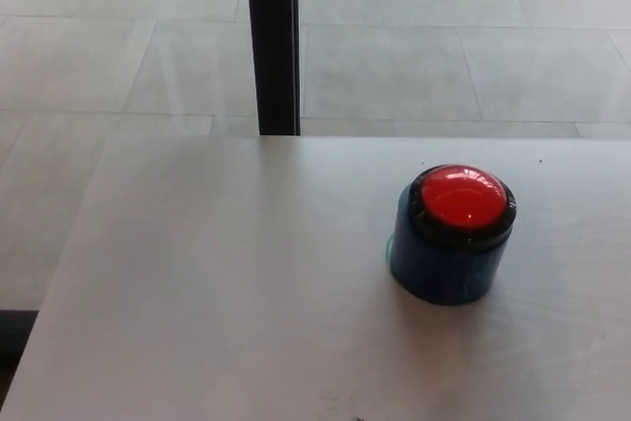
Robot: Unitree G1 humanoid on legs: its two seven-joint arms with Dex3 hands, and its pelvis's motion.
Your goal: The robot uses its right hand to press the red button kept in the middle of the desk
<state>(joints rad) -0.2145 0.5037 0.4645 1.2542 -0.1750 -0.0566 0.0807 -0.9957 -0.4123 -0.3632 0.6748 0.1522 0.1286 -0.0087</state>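
Head view. You see the red button (460,195), a glossy dome ringed in black, seated on top of a dark blue cylindrical base (449,265) that stands upright on the pale desk (217,293). The button sits right of the desk's centre line, nearer the far edge than the near one, with bare desk surface on every side of it. A small highlight lies on the dome's upper face, and a soft shadow spreads from the base toward you. No hand appears anywhere in your view, so you cannot relate the button to any fingers, and you cannot tell whether the fingers of either hand are spread, pressed together or pinching. Nothing touches the dome or the base. Beyond the far edge of the desk a black vertical post (273,41) rises out of the top of the view, left of the button and well apart from it. Behind it lies a floor (444,56) of large grey tiles.
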